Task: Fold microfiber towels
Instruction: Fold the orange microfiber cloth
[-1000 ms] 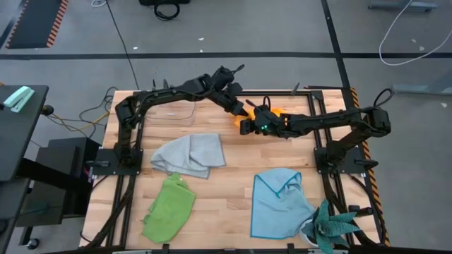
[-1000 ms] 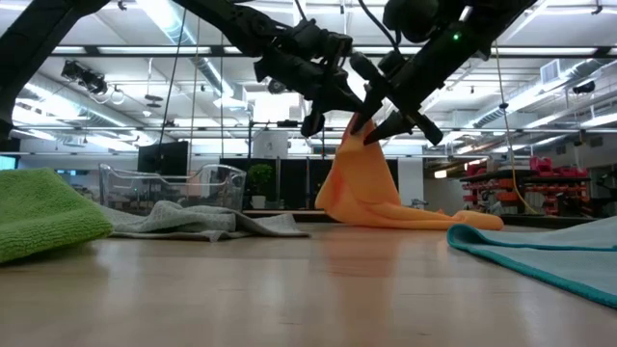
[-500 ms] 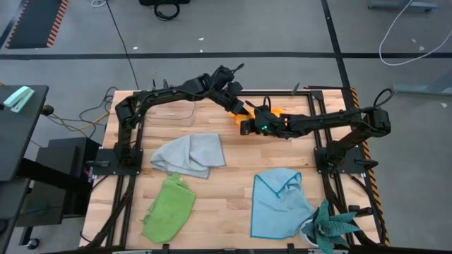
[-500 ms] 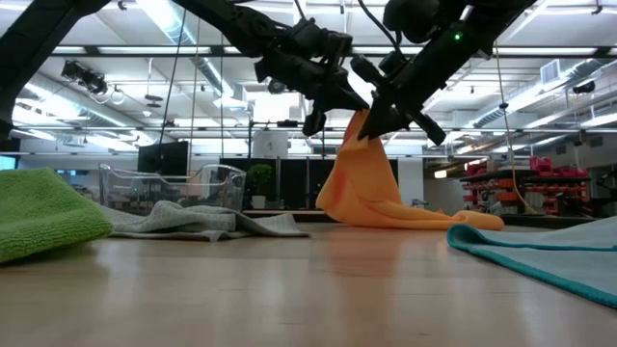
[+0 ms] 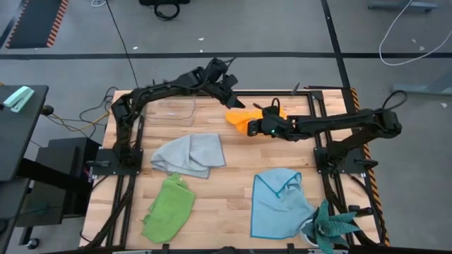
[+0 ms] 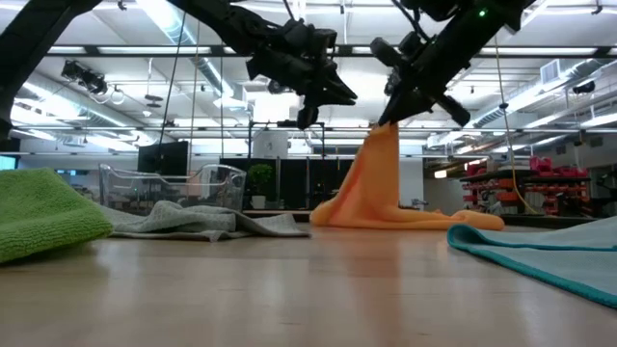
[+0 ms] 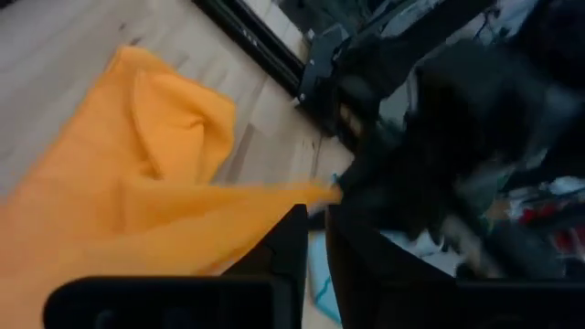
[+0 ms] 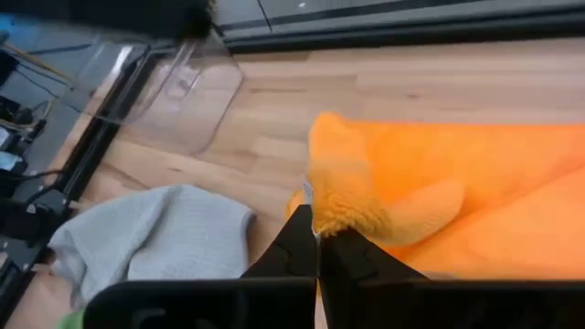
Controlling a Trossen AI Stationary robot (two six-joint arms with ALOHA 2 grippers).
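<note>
— Wooden tabletop [image 5: 233, 159] first, from the near edge: what lies there?

— Nearest, the lime green towel [image 5: 169, 209] is crumpled by the near left corner, and the light blue towel [image 5: 280, 200] lies partly folded toward the near right corner, touching the teal spiky plant [image 5: 330, 230] in that corner. Behind the green one, the grey towel [image 5: 191, 154] sits bunched left of the middle.

— And your pincers?

— My right gripper [image 6: 386, 118] is clamped on a corner of the orange-yellow towel [image 5: 248, 118], lifting it into a peak near the far edge at the middle; the rest of the cloth trails on the wood. In my right wrist view the fingers [image 8: 294, 248] meet on the orange fold.

— The left one?

— My left gripper [image 6: 310, 114] hangs above the far edge, just left of the raised towel, gripping nothing; its fingers [image 7: 283, 245] stand only a narrow slit apart. Behind the grey towel, a clear plastic box [image 6: 172, 185] sits toward the far left corner.
</note>
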